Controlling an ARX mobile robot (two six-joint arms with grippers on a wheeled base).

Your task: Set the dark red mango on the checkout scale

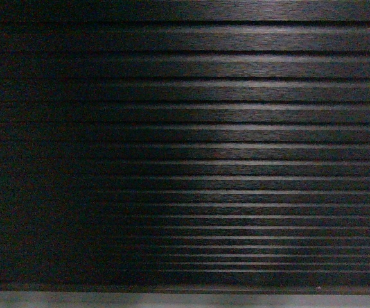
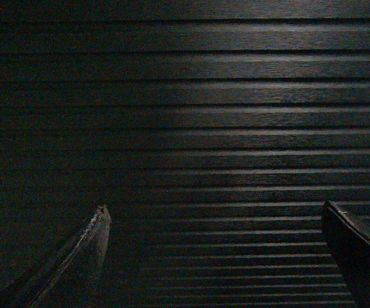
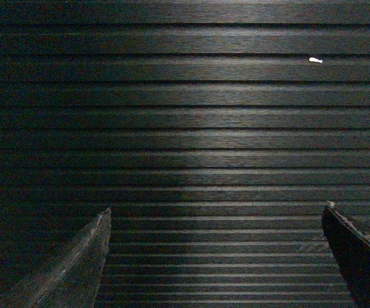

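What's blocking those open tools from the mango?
Cannot say: no mango or scale shows. All views are filled by the checkout's ribbed front panel. The left tool and right tool are open and empty.

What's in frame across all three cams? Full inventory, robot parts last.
checkout ribbed front panel: one, dark brown-black, horizontal ribs, fills all three views.
grey base strip: one, grey, along the bottom edge of the head view.
white speck: one, small, on a rib at upper right of the right wrist view; cannot tell what it is.
dark red mango: not in view.
scale: not in view.
left gripper: one, dark fingers spread apart at the bottom corners of the left wrist view, nothing between them.
right gripper: one, dark fingers spread apart likewise, nothing between them.
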